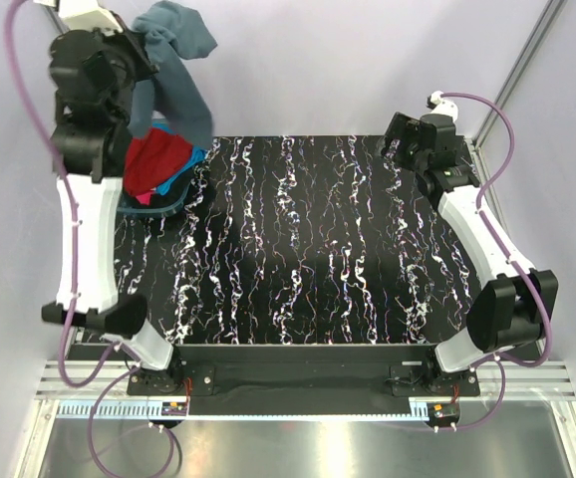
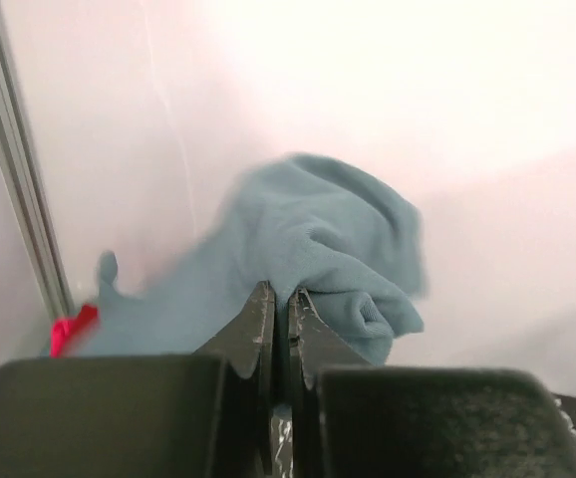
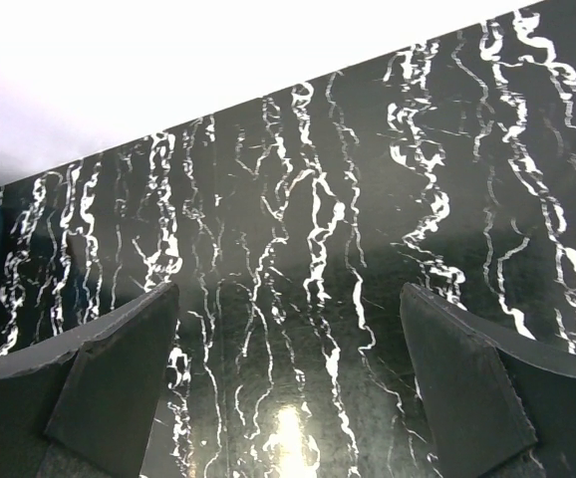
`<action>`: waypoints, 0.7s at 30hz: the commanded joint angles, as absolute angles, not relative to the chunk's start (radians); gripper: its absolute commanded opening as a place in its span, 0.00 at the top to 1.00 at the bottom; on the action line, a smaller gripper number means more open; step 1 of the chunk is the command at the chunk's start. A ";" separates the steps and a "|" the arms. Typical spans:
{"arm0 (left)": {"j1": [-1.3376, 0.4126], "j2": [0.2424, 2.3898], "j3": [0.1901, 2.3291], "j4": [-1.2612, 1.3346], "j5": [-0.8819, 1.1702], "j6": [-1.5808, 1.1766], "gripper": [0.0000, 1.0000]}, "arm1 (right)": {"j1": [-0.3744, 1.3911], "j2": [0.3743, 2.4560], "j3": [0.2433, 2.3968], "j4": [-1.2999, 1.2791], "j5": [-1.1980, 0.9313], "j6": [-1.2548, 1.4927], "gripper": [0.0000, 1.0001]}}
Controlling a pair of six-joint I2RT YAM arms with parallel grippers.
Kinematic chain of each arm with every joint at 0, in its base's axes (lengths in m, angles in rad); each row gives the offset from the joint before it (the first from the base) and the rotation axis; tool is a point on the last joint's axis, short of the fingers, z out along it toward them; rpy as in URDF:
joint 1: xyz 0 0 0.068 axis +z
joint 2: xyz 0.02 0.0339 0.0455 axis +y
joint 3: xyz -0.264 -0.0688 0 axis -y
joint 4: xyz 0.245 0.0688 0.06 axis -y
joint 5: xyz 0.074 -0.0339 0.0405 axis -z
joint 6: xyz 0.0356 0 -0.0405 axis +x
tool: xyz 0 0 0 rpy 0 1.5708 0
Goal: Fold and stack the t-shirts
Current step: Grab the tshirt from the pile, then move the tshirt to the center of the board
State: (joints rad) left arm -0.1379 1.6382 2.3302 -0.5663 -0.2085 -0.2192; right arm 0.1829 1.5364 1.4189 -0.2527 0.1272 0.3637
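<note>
My left gripper [image 1: 151, 47] is raised high at the back left, shut on a bunched fold of the slate grey-blue t-shirt [image 1: 180, 60]. The shirt hangs from it down toward the basket. In the left wrist view the fingers of that gripper [image 2: 280, 299] are pressed together with the grey-blue cloth [image 2: 318, 239] pinched at their tips. More t-shirts lie heaped in the basket: a red one [image 1: 156, 159] on top, bright blue [image 1: 184, 179] and pink [image 1: 144, 199] beneath it. At the back right, my right gripper [image 1: 396, 137] stands open over the bare tabletop, and that gripper [image 3: 288, 291] holds nothing.
The teal-blue plastic basket [image 1: 171, 211] sits at the back left corner of the black, white-veined table [image 1: 318, 259]. A metal frame post [image 1: 512, 70] rises behind the right arm. The pale wall stands close behind the table.
</note>
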 commanded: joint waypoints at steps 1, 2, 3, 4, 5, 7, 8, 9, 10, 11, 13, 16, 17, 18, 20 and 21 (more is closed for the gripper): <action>-0.155 1.618 2.338 -0.563 -0.259 -0.156 1.00 | 0.183 1.468 1.437 -0.261 0.192 0.348 0.00; -0.172 1.609 2.336 -0.563 -0.253 -0.156 1.00 | 0.184 1.463 1.439 -0.264 0.201 0.345 0.00; -0.181 1.606 2.344 -0.563 -0.249 -0.150 1.00 | 0.183 1.457 1.437 -0.270 0.222 0.341 0.00; -0.192 1.603 2.347 -0.563 -0.245 -0.147 1.00 | 0.183 1.444 1.434 -0.270 0.235 0.334 0.00; -0.213 1.600 2.350 -0.563 -0.242 -0.146 1.00 | 0.183 1.439 1.433 -0.273 0.242 0.331 0.00; -0.232 1.598 2.358 -0.565 -0.236 -0.132 1.00 | 0.183 1.422 1.431 -0.278 0.265 0.327 0.00; -0.251 1.594 2.356 -0.568 -0.236 -0.130 1.00 | 0.183 1.417 1.433 -0.281 0.274 0.327 0.00; -0.258 1.594 2.352 -0.568 -0.229 -0.129 1.00 | 0.183 1.413 1.436 -0.291 0.290 0.327 0.00; -0.265 1.594 2.350 -0.571 -0.212 -0.130 1.00 | 0.183 1.408 1.440 -0.301 0.298 0.328 0.00; -0.284 1.592 2.350 -0.571 -0.204 -0.130 1.00 | 0.181 1.408 1.443 -0.307 0.313 0.330 0.00; -0.305 1.594 2.350 -0.575 -0.184 -0.123 1.00 | 0.181 1.402 1.453 -0.325 0.319 0.327 0.00; -0.354 1.601 2.344 -0.581 -0.169 -0.098 1.00 | 0.179 1.397 1.457 -0.336 0.319 0.324 0.00; -0.382 1.603 2.339 -0.584 -0.169 -0.089 1.00 | 0.179 1.397 1.460 -0.340 0.321 0.325 0.00; -0.394 1.603 2.326 -0.584 -0.163 -0.078 1.00 | 0.179 1.396 1.471 -0.353 0.319 0.327 0.00; -0.432 1.603 2.297 -0.586 -0.149 -0.068 1.00 | 0.179 1.394 1.486 -0.367 0.324 0.328 0.00; -0.446 1.603 2.283 -0.586 -0.147 -0.069 1.00 | 0.179 1.393 1.503 -0.385 0.331 0.328 0.00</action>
State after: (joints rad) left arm -0.4065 1.6180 2.3096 -0.6533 -0.1867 -0.1070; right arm 0.1822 1.4288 1.4258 -0.3573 0.2882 0.3397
